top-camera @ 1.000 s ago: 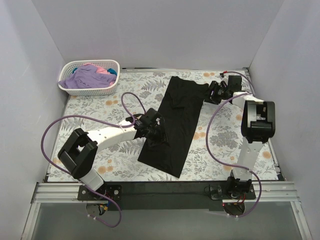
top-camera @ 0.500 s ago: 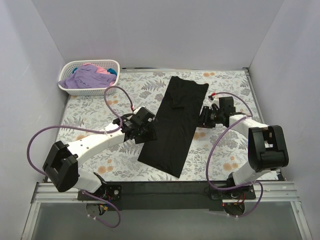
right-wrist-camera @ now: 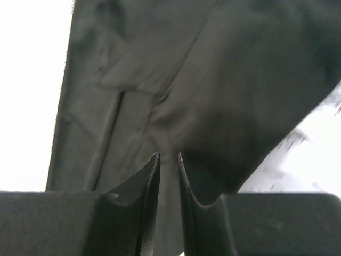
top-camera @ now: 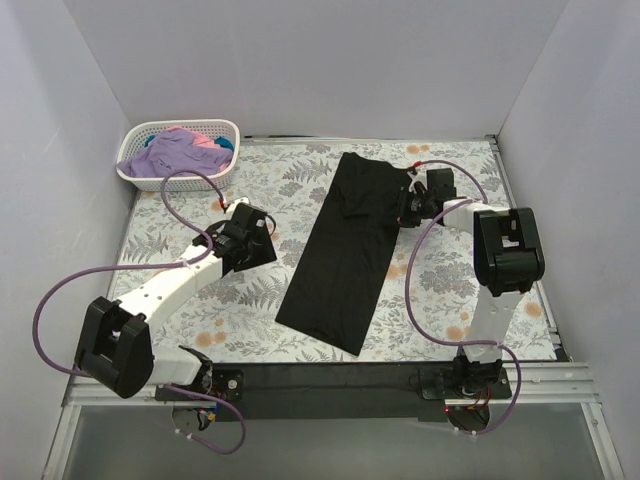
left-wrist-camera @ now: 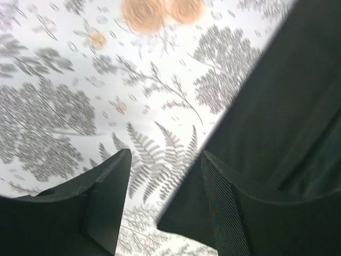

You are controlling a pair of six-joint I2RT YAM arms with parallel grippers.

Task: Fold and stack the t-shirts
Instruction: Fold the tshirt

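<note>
Narrow-jawed, the right gripper (right-wrist-camera: 168, 156) is over the right edge of the black t-shirt (top-camera: 345, 255) lying mid-table (top-camera: 450, 290); the left gripper (left-wrist-camera: 165, 170) hovers half-open just left of it.

You are in a robot test booth: plain white walls (top-camera: 300, 60) box in a flowery table (top-camera: 260, 300), with two robot arms (top-camera: 165, 290) bolted to a metal rail (top-camera: 110, 385).

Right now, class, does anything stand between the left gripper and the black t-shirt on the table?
Nothing visible does. The left gripper, open, hovers just off the left edge of the black t-shirt, with only bare floral table cover between them. The white basket sits far back left, well out of that path.
</note>
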